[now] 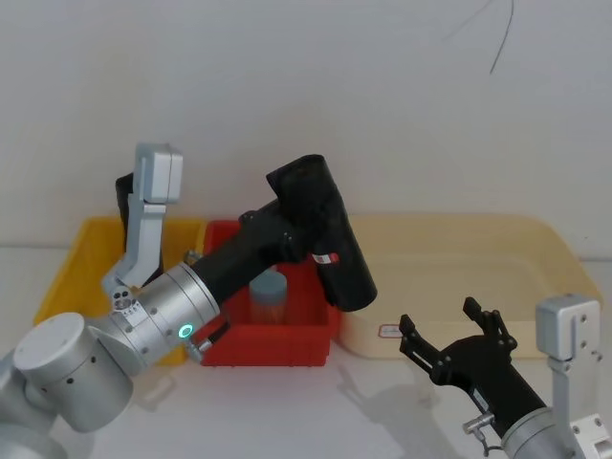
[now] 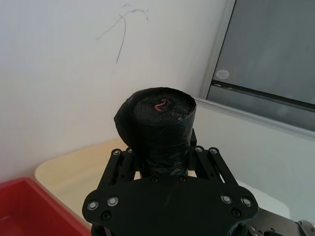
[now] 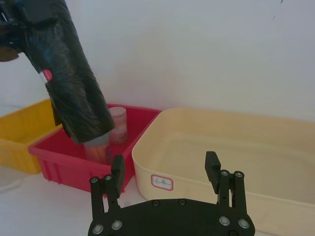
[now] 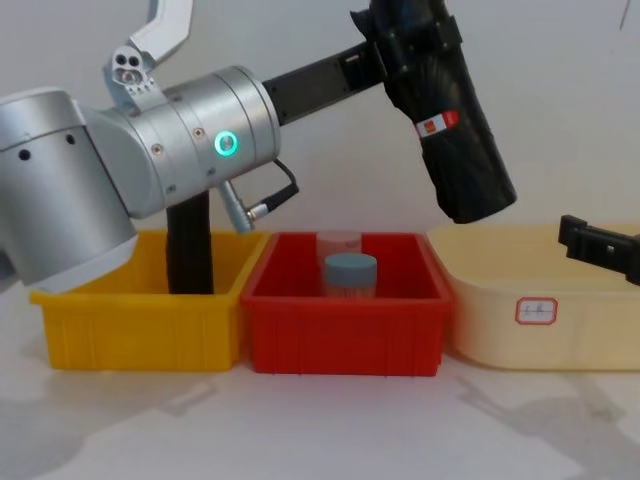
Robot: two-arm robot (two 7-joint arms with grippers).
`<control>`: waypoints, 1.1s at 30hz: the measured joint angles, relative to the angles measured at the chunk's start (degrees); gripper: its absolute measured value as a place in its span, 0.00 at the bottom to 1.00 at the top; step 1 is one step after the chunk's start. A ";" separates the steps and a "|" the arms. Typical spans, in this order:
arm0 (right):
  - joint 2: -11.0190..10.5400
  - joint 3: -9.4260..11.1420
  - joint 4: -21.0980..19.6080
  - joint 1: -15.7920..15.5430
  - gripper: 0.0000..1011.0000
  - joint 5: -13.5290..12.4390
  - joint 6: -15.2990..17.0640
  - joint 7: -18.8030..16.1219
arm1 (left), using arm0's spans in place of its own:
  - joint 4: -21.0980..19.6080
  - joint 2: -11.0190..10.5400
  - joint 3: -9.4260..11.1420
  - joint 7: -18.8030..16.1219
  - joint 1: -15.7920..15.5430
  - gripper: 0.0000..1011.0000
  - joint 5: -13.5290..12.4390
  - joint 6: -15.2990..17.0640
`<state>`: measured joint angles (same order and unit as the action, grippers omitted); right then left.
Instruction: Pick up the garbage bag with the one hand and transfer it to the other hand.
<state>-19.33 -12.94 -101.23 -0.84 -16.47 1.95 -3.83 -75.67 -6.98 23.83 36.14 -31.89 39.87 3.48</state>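
Near the cream tray (image 1: 535, 239), over the red bin (image 4: 345, 335), the garbage bag (image 4: 455, 130) hung tilted in the air, its upper end clamped tight by the left hand (image 4: 405, 40). The right hand (image 3: 165, 162) hovered low before the tray, fingers spread wide, holding nothing.

Bright, even light; faint soft shadows fall on the white table (image 4: 330, 430), and the garbage bag (image 4: 465, 160) shines dully.

White table (image 4: 320, 430) with a yellow bin (image 4: 140, 338), a red bin (image 4: 345, 338) and a cream tray (image 4: 480, 330) side by side
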 joint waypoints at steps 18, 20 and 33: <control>-0.71 -0.23 -0.46 0.34 0.99 0.43 0.78 -0.74 | 3.28 0.65 0.33 0.48 -1.52 0.45 2.39 1.13; -1.25 -0.45 -0.81 0.64 0.99 0.76 1.50 -1.44 | 3.46 0.68 0.34 0.51 -1.60 0.45 2.51 1.18; -5.47 -2.53 -3.29 4.00 0.99 2.56 6.40 -7.08 | 4.01 0.74 0.42 0.59 -1.87 0.45 2.89 1.30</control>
<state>-24.80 -15.46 -104.51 3.16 -13.91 8.35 -10.91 -71.66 -6.23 24.25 36.73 -33.75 42.76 4.79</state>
